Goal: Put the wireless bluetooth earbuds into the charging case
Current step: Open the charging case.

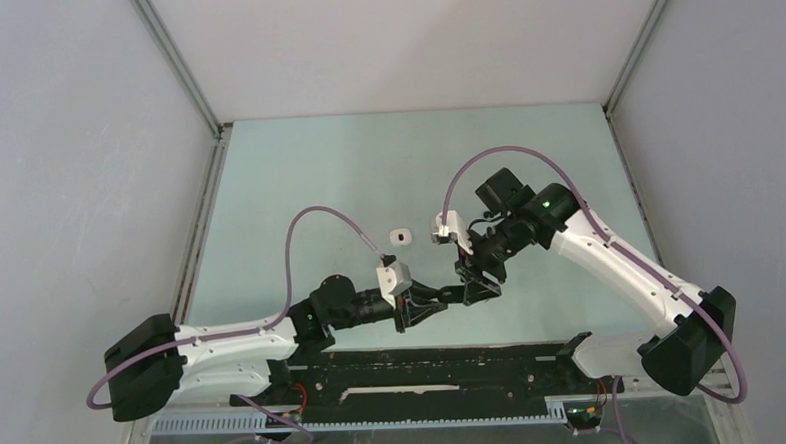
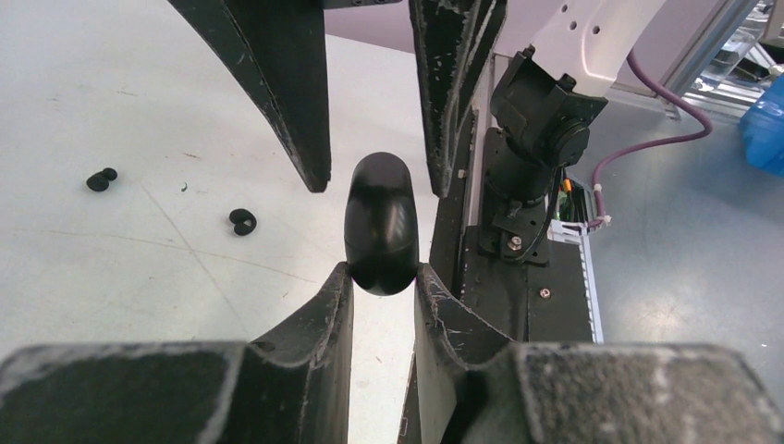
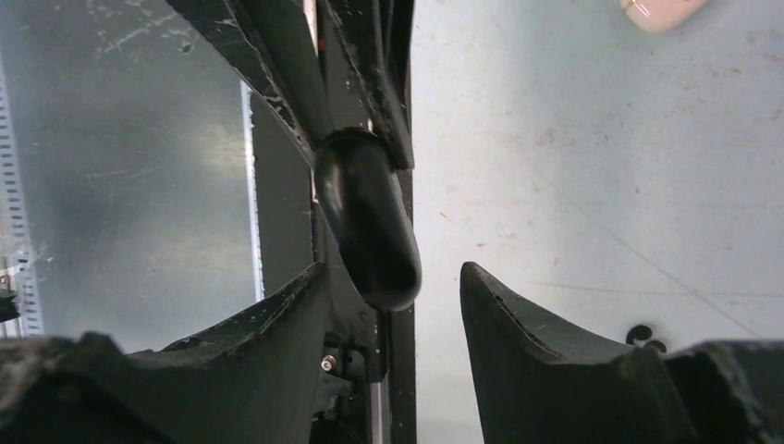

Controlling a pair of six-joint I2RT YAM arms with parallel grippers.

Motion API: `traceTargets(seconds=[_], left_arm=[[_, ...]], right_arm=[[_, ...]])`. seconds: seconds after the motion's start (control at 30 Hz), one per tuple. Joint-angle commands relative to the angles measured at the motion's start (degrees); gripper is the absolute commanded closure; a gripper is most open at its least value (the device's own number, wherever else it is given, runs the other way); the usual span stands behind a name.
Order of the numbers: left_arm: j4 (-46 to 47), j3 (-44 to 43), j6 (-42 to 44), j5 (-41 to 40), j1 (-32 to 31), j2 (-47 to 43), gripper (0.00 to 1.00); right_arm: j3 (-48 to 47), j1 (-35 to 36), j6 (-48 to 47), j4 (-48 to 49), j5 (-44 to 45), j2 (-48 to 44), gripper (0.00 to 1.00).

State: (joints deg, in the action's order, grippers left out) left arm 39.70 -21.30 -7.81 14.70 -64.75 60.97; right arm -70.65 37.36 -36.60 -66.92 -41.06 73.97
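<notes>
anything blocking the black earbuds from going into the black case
Nothing lies around the two black earbuds on the table. The black case, clamped in the left gripper, shows no open lid, and the right gripper's open fingers flank it.

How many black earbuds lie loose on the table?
2. One black earbud lies far left in the left wrist view, the second black earbud closer to the black case. More may be hidden under the arms.

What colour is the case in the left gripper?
Glossy black. The case shows best in the left wrist view, pinched by the left gripper.
</notes>
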Motion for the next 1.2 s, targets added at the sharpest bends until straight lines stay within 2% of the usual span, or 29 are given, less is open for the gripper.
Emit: traceTargets(seconds=[0.0,0.13,0.27,0.37,0.43,0.53,0.67,0.83,1.03,1.17], left_arm=[[4.7,0.4,-1.3,-1.1,-0.4,-1.1,0.92],[5.5,0.6,-1.8,-1.3,-0.3,-1.2,0.93],[5.7,1.2,-2.0,-1.9,-0.3,-1.7,0.93],[5.5,1.6,-1.9,-2.3,-0.3,-1.2,0.81],[4.6,1.3,-1.6,-2.0,-0.4,-0.6,0.71],[3.9,1.0,-1.1,-1.7,-0.5,0.3,0.62],[3.8,0.4,-0.4,-1.5,-0.6,1.0,0.6],[3.8,-0.2,-0.1,-1.1,-0.8,2.1,0.65],[3.8,0.2,-0.1,-0.8,-0.9,2.0,0.82],[3.8,0.4,0.1,-0.5,-0.9,1.8,0.93]], right_arm=[[0.5,0.0,0.2,1.8,-5.6,-1.3,0.43],[0.5,0.0,0.0,1.6,-6.8,-0.4,0.46],[0.5,0.4,-0.5,0.9,-7.0,0.2,0.6],[0.5,1.7,-0.3,1.3,-3.3,-0.5,0.76],[0.5,3.8,0.0,2.1,1.1,-1.1,0.8],[0.5,6.3,0.4,2.8,6.3,-1.7,0.83],[0.5,7.9,1.0,3.3,9.3,-1.8,0.84],[0.5,8.2,1.6,3.8,9.9,-1.6,0.84],[-0.3,8.2,2.1,3.8,9.6,-1.1,0.83],[-0.3,7.9,3.3,4.6,9.4,-0.5,0.76]])
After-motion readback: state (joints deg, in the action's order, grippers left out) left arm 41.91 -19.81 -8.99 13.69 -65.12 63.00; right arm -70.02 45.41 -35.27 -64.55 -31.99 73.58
